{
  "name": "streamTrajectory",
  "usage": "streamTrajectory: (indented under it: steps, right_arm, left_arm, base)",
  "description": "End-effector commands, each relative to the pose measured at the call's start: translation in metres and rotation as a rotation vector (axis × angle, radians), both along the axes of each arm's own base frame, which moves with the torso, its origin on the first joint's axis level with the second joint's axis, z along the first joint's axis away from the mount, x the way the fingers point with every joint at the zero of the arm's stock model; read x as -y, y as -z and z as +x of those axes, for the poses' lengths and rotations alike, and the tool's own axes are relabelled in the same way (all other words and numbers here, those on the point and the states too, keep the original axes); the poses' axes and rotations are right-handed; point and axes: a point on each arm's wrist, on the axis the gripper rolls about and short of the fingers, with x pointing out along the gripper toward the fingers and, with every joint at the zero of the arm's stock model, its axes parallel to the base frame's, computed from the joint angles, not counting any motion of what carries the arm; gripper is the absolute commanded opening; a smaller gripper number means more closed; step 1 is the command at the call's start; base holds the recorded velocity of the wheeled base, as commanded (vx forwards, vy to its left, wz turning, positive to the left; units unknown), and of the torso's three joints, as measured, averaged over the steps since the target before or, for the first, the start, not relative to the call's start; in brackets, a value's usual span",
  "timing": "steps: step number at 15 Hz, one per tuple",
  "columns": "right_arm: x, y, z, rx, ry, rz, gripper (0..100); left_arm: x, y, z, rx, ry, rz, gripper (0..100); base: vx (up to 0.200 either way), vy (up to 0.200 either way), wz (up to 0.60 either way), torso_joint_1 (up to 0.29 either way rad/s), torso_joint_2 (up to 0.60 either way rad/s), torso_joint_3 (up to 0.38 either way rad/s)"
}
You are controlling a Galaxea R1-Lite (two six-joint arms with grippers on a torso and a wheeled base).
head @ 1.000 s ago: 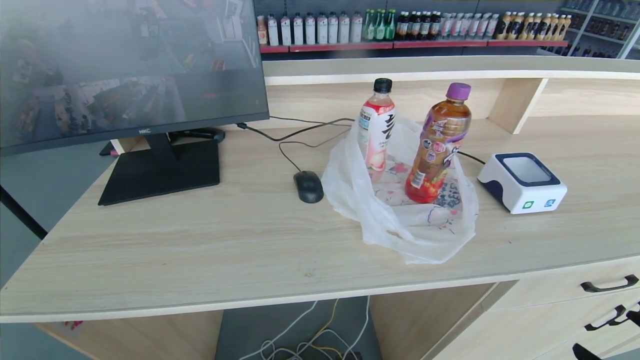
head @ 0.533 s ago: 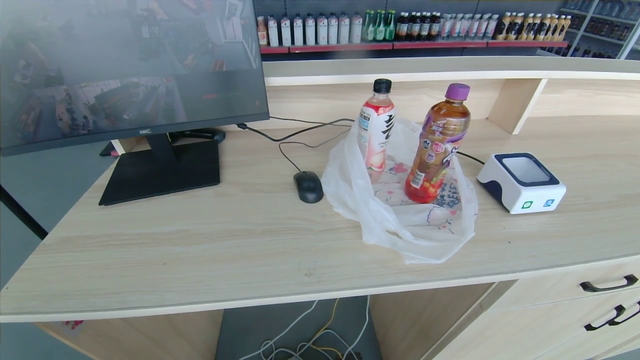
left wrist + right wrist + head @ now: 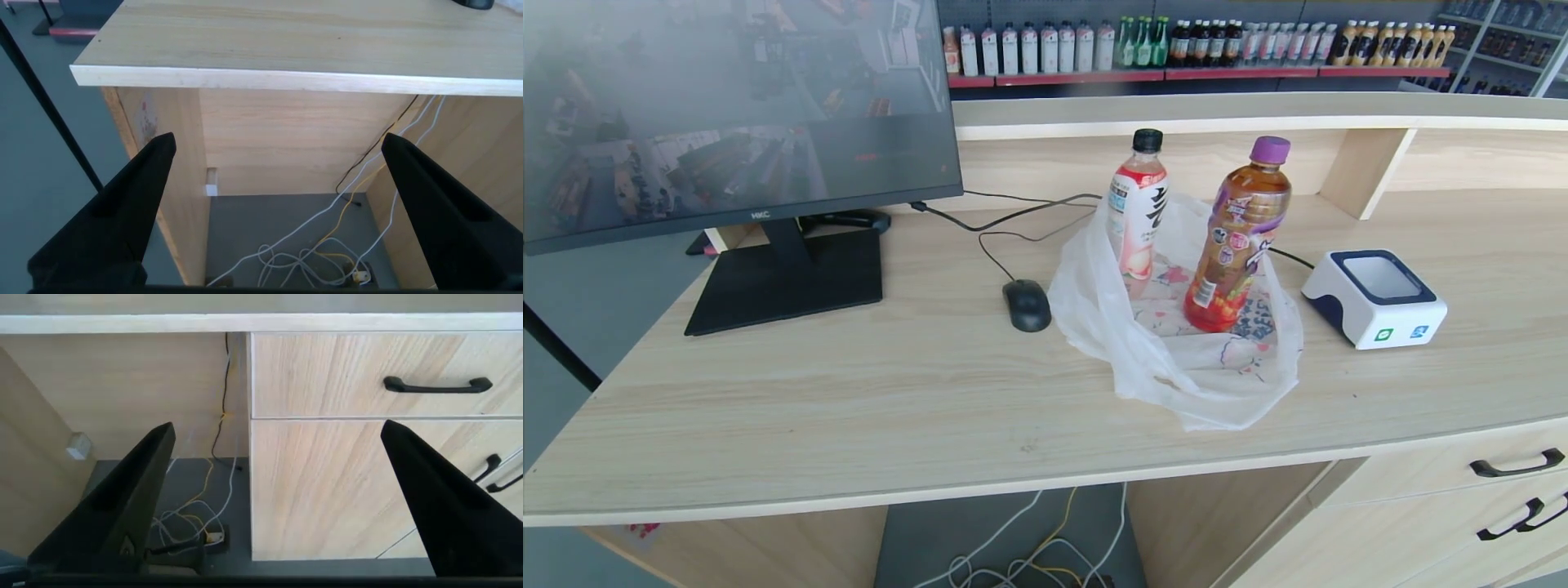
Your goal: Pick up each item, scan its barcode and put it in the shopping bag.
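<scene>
Left gripper and right gripper both spread wide

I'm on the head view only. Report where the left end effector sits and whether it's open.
Observer: The left end effector is open, low in front of the counter's front edge, facing the open bay beneath it.
Operator: Now the right one.
Observer: The right end effector is open too, below the counter top, facing the drawer front with the black handle.
Operator: Confirm neither is carrying an item.
Observer: Neither holds anything; the space between each pair of fingers is free.
</scene>
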Motion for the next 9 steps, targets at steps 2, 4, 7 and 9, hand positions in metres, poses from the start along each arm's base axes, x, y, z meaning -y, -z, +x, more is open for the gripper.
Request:
streamTrajectory:
  steps: [2, 4, 7, 9]
  right_arm:
    - [-0.0001, 0.0001, -0.0007, 0.01, 0.001, 0.012, 100]
    - [-0.0001, 0.0003, -0.0007, 0.009, 0.0, 0.014, 100]
    - [-0.0001, 0.0003, -0.0007, 0.009, 0.0, 0.012, 100]
    - [-0.0001, 0.0003, -0.0007, 0.009, 0.0, 0.012, 100]
  left_arm:
    - [0.0, 0.0, 0.0, 0.001, 0.0, 0.0, 100]
    - [0.0, 0.0, 0.0, 0.001, 0.0, 0.001, 100]
    - [0.0, 0.0, 0.0, 0.001, 0.0, 0.001, 100]
    - [0.0, 0.0, 0.0, 0.001, 0.0, 0.001, 100]
  base:
    - [0.0, 0.0, 0.0, 0.0, 0.0, 0.0]
    - [-0.1, 0.0, 0.0, 0.006, 0.01, 0.001]
    - [0.0, 0.0, 0.0, 0.0, 0.0, 0.0]
    - [0.0, 0.0, 0.0, 0.0, 0.0, 0.0]
